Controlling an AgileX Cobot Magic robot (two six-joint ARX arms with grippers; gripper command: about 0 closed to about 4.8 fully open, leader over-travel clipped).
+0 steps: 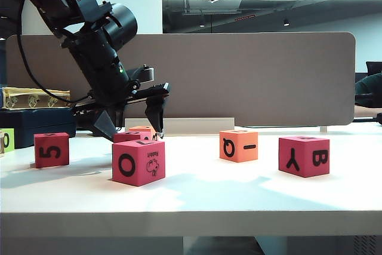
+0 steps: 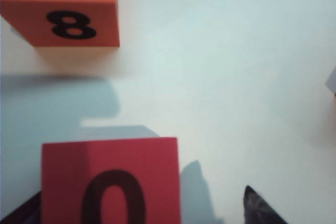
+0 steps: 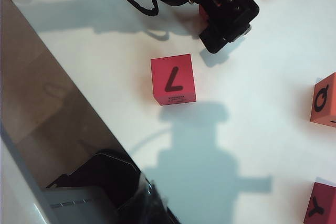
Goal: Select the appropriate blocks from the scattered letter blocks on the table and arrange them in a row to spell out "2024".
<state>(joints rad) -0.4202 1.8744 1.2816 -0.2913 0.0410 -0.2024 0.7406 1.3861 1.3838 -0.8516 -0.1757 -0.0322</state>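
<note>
Beside left pincer (image 1: 134, 128) – open – 0 block (image 2: 110, 182); right pincer shut.

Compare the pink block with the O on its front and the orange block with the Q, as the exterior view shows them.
The pink O block is pink-red; the orange Q block is orange. The O block's right face bears a small drawing, the Q block's a dash. The O block sits in front of the open left gripper; the Q block stands alone. Both are cubes on the white table.
</note>
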